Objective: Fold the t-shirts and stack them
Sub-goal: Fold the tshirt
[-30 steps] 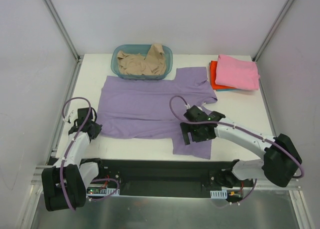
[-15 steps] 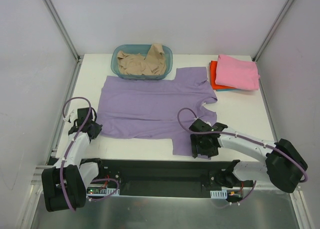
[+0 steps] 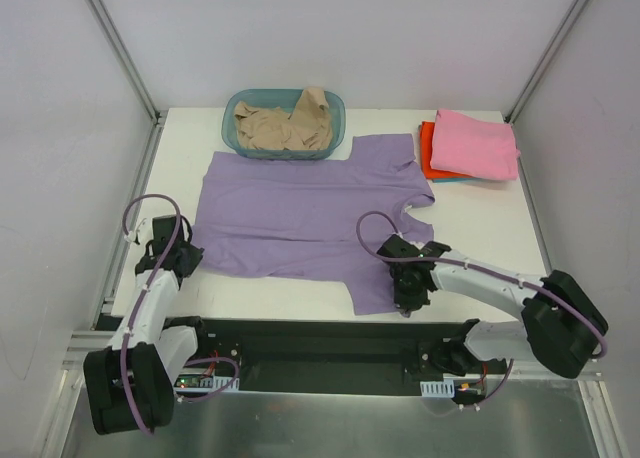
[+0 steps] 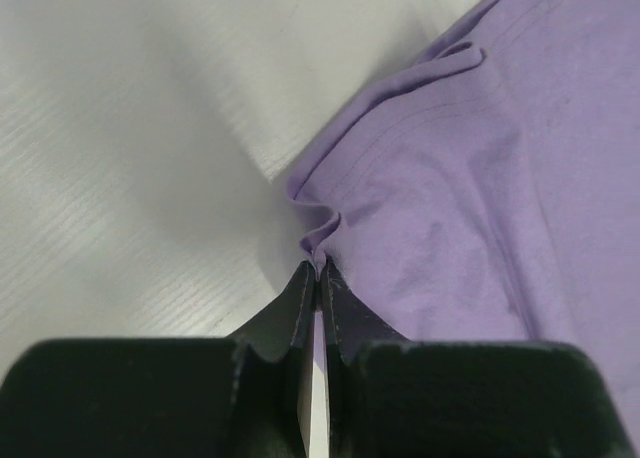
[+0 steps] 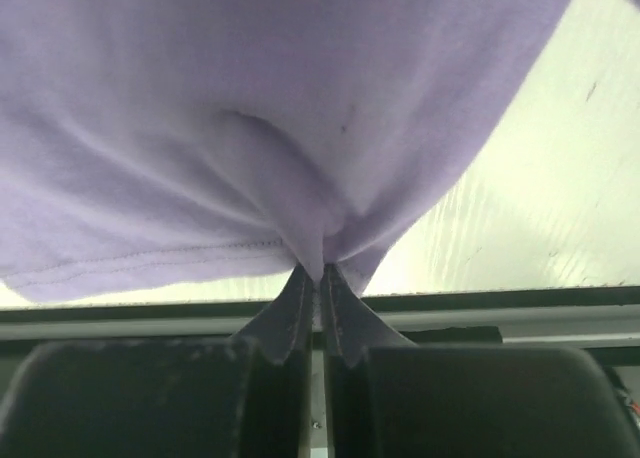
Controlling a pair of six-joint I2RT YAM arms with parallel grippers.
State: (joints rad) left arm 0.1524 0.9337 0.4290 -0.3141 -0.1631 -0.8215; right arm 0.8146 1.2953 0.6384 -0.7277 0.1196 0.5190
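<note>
Clamping one lavender t-shirt (image 3: 300, 213), left end effector (image 4: 318, 274) and right end effector (image 5: 320, 275) both, at least five t-shirts (image 3: 476, 144) total

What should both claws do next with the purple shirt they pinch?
Probably drag it along the table toward the near edge, then let go. The left claw is shut on the hem corner of the flat lavender-purple cotton t-shirt, the right claw on its near sleeve, so both can pull it together.
</note>
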